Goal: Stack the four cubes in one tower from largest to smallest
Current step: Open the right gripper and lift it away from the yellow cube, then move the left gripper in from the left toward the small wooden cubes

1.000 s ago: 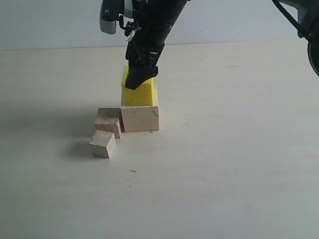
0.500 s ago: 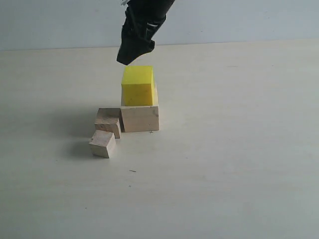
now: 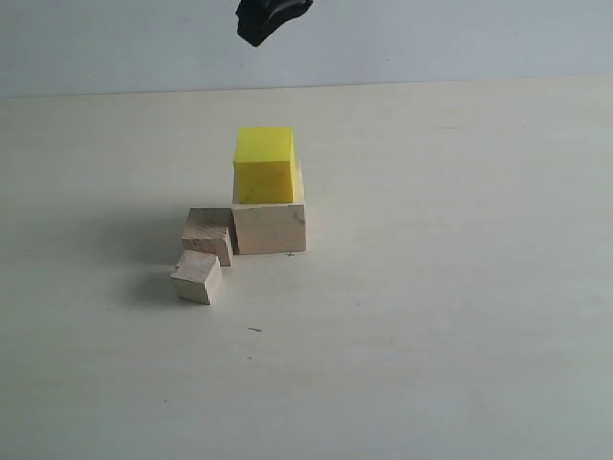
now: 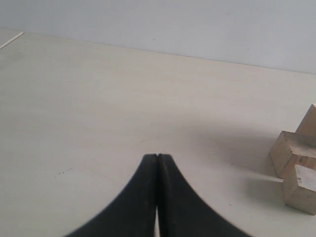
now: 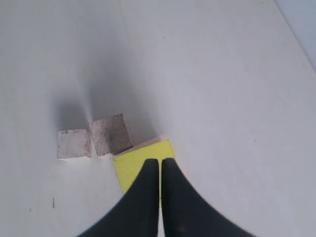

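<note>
Bright yellow cube (image 3: 264, 165) sits on large pale wooden cube (image 3: 269, 228), as size order demands; right gripper (image 5: 160, 161) overhead, left gripper (image 4: 157, 156) aside, both jaws closed, seemingly empty

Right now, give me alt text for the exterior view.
A yellow cube sits on the large wooden cube on a pale table. The medium cube and the small cube lie left of it; black fingers hang above.

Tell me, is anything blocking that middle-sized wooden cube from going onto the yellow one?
Nothing visible does. The yellow cube has a bare top, and the medium wooden cube lies uncovered beside the large cube.
</note>
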